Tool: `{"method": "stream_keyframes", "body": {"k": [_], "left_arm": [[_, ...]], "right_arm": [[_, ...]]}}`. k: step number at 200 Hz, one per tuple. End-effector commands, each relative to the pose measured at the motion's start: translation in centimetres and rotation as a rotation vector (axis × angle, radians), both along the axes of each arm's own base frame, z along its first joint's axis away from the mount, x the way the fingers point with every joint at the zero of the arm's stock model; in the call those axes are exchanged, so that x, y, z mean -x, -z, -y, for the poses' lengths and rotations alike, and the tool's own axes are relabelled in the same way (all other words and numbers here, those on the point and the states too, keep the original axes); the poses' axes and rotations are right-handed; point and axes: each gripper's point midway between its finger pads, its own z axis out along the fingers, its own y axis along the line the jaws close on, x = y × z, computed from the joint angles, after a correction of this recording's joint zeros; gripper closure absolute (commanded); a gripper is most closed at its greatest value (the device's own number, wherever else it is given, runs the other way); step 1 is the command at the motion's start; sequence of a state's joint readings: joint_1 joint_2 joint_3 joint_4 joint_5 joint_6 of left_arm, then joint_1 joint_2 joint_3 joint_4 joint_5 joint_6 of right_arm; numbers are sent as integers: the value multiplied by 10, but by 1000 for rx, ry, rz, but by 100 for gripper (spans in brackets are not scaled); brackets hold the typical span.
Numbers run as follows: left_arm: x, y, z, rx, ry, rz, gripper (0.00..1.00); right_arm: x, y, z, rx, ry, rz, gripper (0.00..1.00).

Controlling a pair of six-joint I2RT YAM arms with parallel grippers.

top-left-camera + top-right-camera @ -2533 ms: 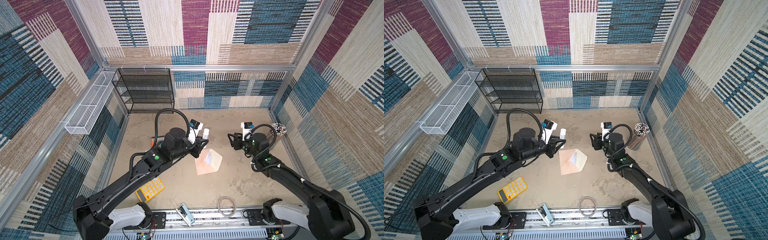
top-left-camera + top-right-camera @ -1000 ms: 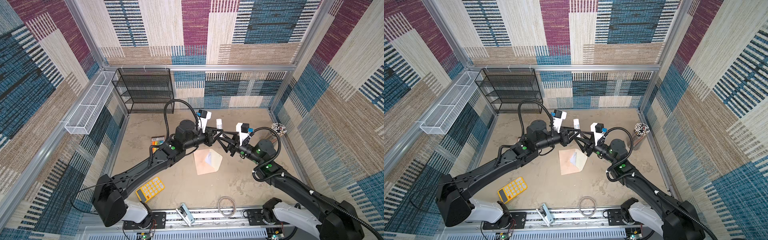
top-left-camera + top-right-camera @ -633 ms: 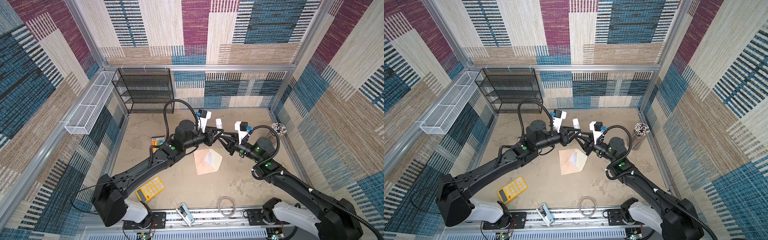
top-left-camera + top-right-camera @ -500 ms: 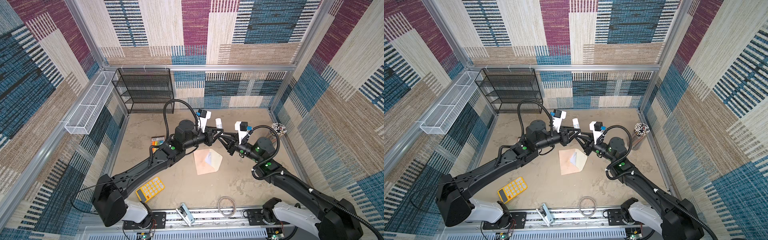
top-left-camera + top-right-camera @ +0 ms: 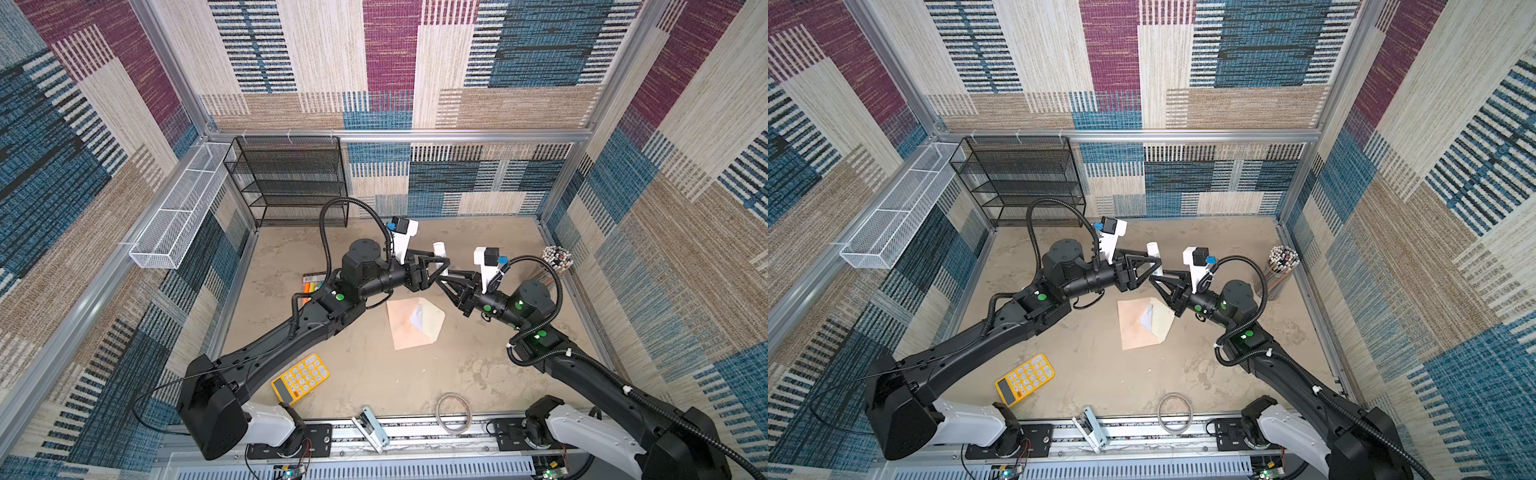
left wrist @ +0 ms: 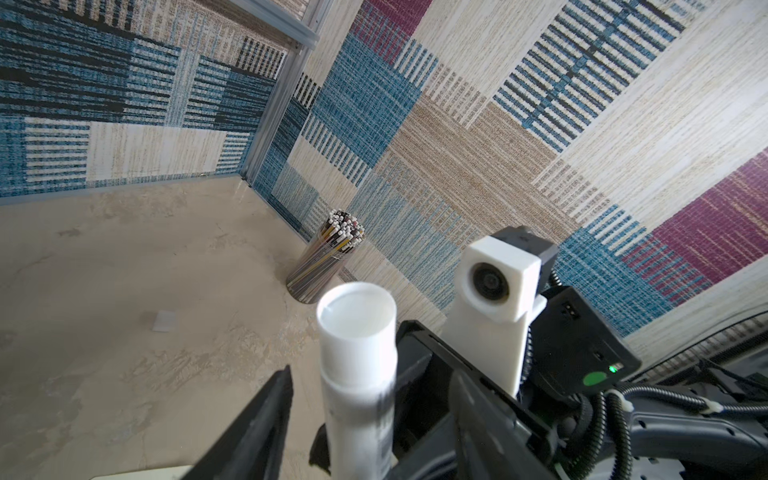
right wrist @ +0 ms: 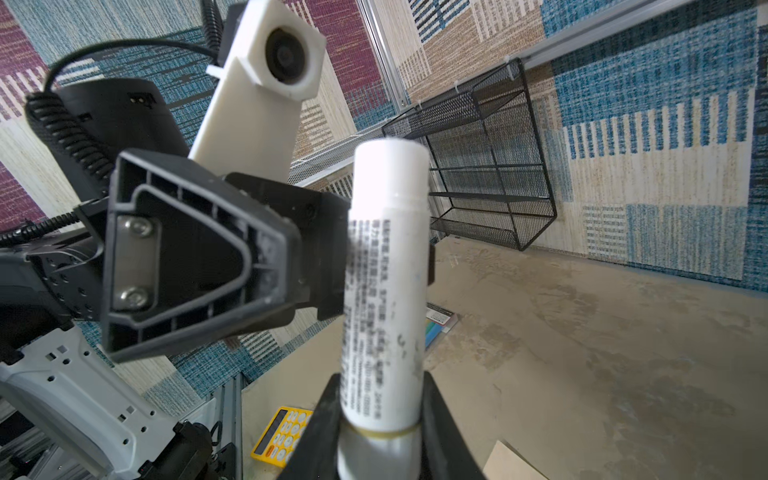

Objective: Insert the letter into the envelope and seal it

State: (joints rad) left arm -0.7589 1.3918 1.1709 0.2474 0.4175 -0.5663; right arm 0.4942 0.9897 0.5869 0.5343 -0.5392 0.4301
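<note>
A white wire basket (image 5: pixel 172 224) hangs on the left wall, and a black mesh shelf (image 5: pixel 291 183) stands against the back wall beside that corner. A pack of coloured strips (image 5: pixel 312 281) lies in front of the shelf. Nearer the front edge a yellow calculator (image 5: pixel 301 378) sits at a slant, with bare surface (image 5: pixel 374 374) between it and the envelope.

The left gripper (image 5: pixel 439 270) hangs just behind the envelope's far edge, released. Its jaws stand spread on either side of a white glue stick (image 5: pixel 439 250), and the left wrist view shows a gap between one jaw and the tube.

The envelope (image 5: pixel 409 330) lies flat near the middle, slanted, flap open and pointing right, every edge free. A small white triangle (image 5: pixel 417 319) shows at its mouth; whether that is the letter cannot be told.

The right gripper (image 5: pixel 448 277) meets the left one tip to tip and is clenched on the lower end of the glue stick, which stands roughly upright. Right of the envelope the surface runs open to the right wall. A thin ring (image 5: pixel 454 413) lies by the front edge, and a cup of pencils (image 5: pixel 556 266) stands in the far right corner.
</note>
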Motion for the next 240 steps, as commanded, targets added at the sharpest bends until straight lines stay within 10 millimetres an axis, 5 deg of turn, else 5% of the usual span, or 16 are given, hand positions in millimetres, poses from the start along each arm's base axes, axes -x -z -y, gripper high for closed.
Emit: {"method": "stream_keyframes", "body": {"k": [1,125,141,176,240], "left_arm": [[3,-13,6,59,51,-1,41],[4,-11,18,77,126,-35,83],[3,-11,18,76,129,-37,90],[2,-11,12,61,124,-26,100],[8,-14,-15,27,151,17,100]], "right_arm": [[6,-15,1,-59,-21,13,91],[10,-9,-1,-62,-45,-10,85],[11,-6,-2,-51,-54,-10,79],[19,6,-6,15,-100,2,46],[33,7,-12,51,-183,31,42]]}}
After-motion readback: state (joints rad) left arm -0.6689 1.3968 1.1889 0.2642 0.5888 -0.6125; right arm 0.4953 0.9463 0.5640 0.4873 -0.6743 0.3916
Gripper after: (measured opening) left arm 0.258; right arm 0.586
